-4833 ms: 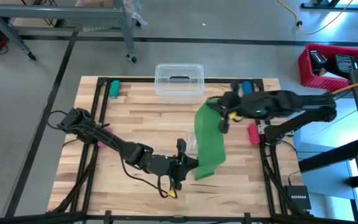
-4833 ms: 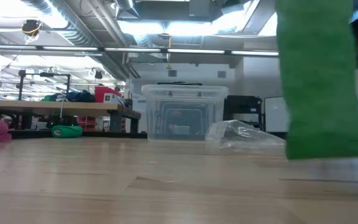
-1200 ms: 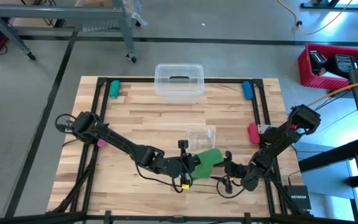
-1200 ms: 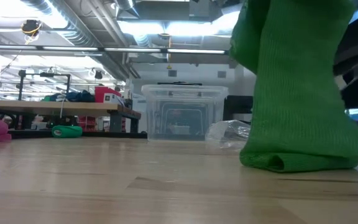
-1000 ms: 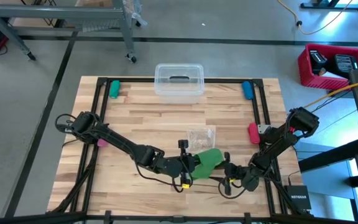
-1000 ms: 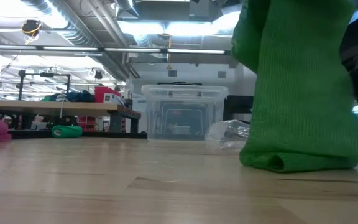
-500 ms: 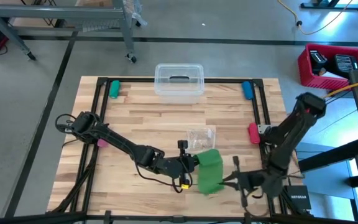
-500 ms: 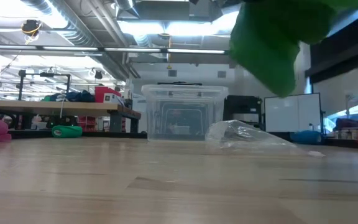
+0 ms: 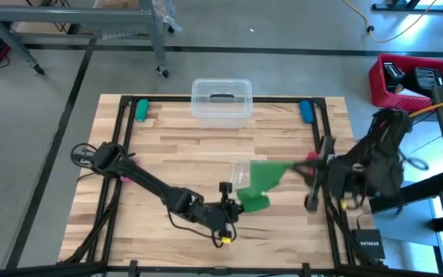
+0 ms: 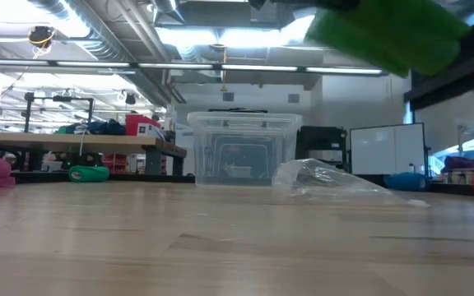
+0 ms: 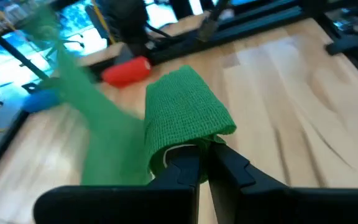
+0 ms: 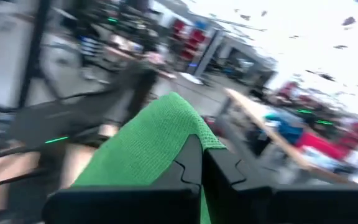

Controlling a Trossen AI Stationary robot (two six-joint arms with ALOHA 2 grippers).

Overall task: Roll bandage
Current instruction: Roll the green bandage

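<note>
The bright green bandage hangs in the air between my two grippers, over the table's near right part. My left gripper is shut on its looped end, low above the table. My right gripper is shut on the other end, raised high near the right edge and blurred. In the low view the bandage shows only at the top, clear of the tabletop. The strip runs away from the left fingers toward the right arm. My left gripper pinches a fold of the bandage between its two fingers, coming slanting down from the table's left. The cloth loops over the fingertips in several layers and is clear of the table. My right gripper pinches the bandage's other end between its two fingers, lifted high. How many layers it holds is hidden by the fingers.
A crumpled clear plastic bag lies just beyond the bandage. A clear lidded box stands at the far edge. A red cylinder and a blue one lie by the right rail, a green one at the far left.
My right gripper has risen a little and gone toward the near side, rolling as it went, with the bandage's end. The bandage, which was already held up off the table, is still clear and drawn out. My left gripper has sunk a little and kept its end.
</note>
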